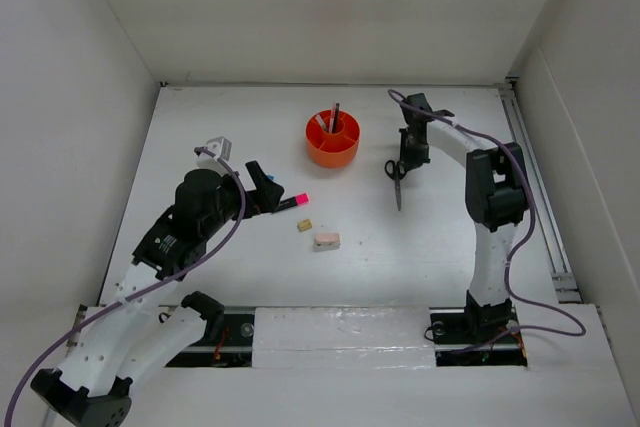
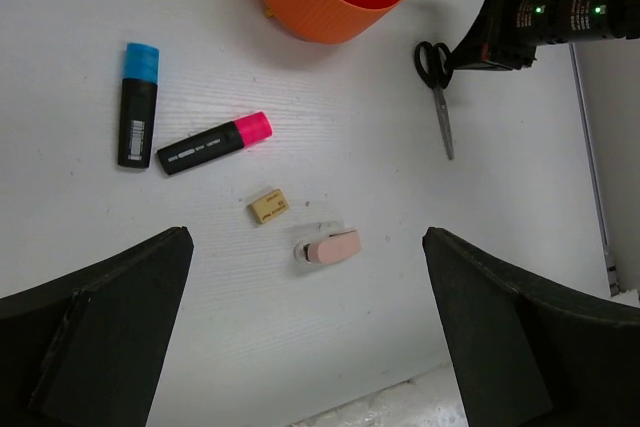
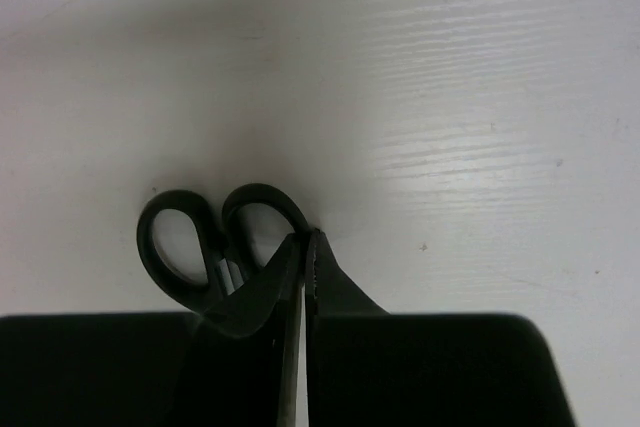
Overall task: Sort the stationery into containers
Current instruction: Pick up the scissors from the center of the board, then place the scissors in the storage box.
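Reader: Scissors [image 2: 441, 112] where, and gripped how?

Describer: Black-handled scissors flat on white table [image 1: 450, 237], right of orange organiser [image 1: 332, 155], well apart from it. Right gripper [image 3: 305, 239] down on handle end, fingers [image 3: 260, 297] nearly together, seemingly pinching rim of one finger loop. Left gripper [image 2: 307, 237] spread wide, empty, hovering over tan eraser [image 2: 268, 206] and pinkish eraser [image 2: 333, 246], near pink-capped highlighter [image 2: 215, 144].

Reader: Likely trouble from here?

Describer: Thin pinch at far end of handle, so probably pivoting or slipping free on lift, dragged by blade weight. Possibly swinging blades catching organiser wall, knocking slim dark pen [image 1: 336, 113] standing inside. Worth lifting slowly.
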Controlling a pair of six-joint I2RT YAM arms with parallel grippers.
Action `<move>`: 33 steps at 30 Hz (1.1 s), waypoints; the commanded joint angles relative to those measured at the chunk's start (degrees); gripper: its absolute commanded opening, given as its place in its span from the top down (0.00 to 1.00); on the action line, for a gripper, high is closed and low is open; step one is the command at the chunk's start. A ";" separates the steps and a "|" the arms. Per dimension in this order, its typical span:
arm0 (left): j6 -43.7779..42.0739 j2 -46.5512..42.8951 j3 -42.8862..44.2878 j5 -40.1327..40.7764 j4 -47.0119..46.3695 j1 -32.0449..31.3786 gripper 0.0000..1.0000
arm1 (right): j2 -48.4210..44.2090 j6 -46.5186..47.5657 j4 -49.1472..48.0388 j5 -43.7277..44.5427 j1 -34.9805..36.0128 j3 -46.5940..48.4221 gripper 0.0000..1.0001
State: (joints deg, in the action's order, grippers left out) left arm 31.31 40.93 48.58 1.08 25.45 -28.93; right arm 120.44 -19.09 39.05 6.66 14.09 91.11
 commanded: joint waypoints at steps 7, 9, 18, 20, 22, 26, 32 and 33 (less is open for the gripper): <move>-0.72 -1.29 1.26 -1.16 -2.86 -0.25 0.00 | -1.87 0.29 -0.45 1.52 2.00 -3.55 1.00; -1.25 0.29 1.26 -3.44 -3.48 -0.25 0.00 | -5.47 -1.82 -4.39 1.52 2.00 -6.02 1.00; 3.04 4.42 -0.58 -19.97 -16.99 -0.25 0.00 | -26.03 -7.89 -13.56 2.57 9.89 -19.03 1.00; 3.58 4.95 -1.47 -23.12 -21.75 -0.25 0.00 | -30.78 -9.90 -14.09 3.80 15.15 -20.18 1.00; 4.20 6.70 -2.52 -24.89 -25.17 -0.25 0.00 | -34.64 -12.27 -14.97 5.03 18.68 -21.06 1.00; 4.73 8.90 -3.05 -28.59 -28.35 -0.25 0.00 | -38.00 -17.10 -16.81 10.21 26.77 -21.06 1.00; 3.49 9.52 -4.10 -29.12 -28.88 -0.25 0.00 | -38.70 -18.96 -18.66 12.68 33.98 -17.64 1.00; 3.49 9.52 -4.10 -29.12 -28.36 -0.25 0.00 | -37.92 -18.96 -18.13 12.16 34.77 -16.76 1.00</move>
State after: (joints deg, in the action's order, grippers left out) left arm 35.38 50.98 44.93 -25.80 0.84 -28.93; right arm 82.56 -35.83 23.83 16.25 47.20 70.87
